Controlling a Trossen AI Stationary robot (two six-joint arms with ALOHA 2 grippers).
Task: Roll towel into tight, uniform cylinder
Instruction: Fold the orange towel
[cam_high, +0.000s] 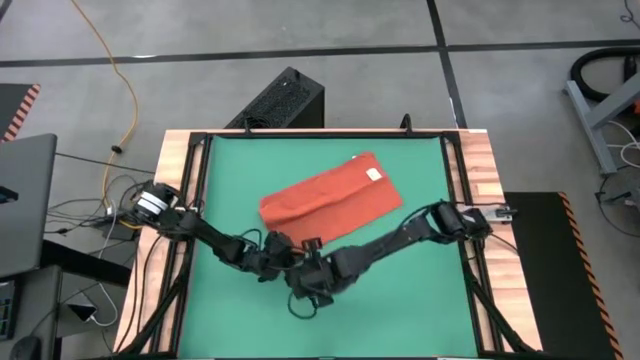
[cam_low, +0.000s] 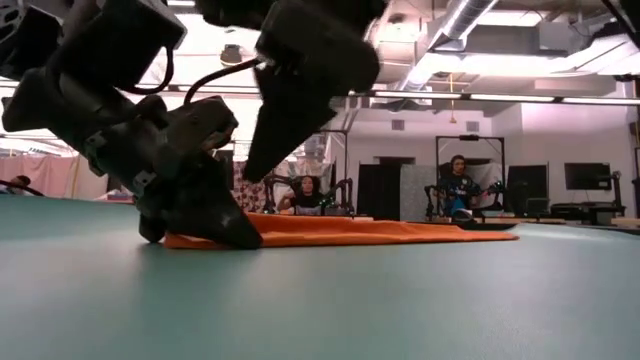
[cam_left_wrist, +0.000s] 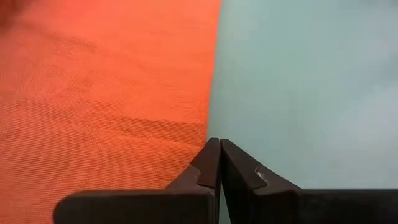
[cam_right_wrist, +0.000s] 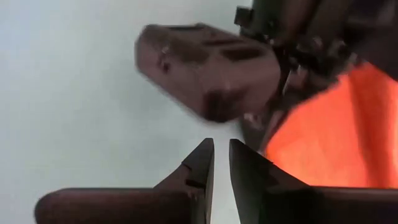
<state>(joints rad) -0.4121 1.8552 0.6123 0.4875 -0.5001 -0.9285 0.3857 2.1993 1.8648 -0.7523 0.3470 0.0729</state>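
The towel (cam_high: 332, 197) lay flat and slightly askew on the green mat (cam_high: 228, 170), nearer the far side, with bare mat open on every side of it and the widest stretch toward the near edge. A small white tag (cam_high: 374, 175) sat by its far right corner; any writing on it was too small to read. The left gripper (cam_left_wrist: 219, 163) was low at the towel's near left edge, its fingers pressed together with nothing visibly between them. The right gripper (cam_right_wrist: 221, 163) hung just beside it over bare mat, fingers almost together and empty.
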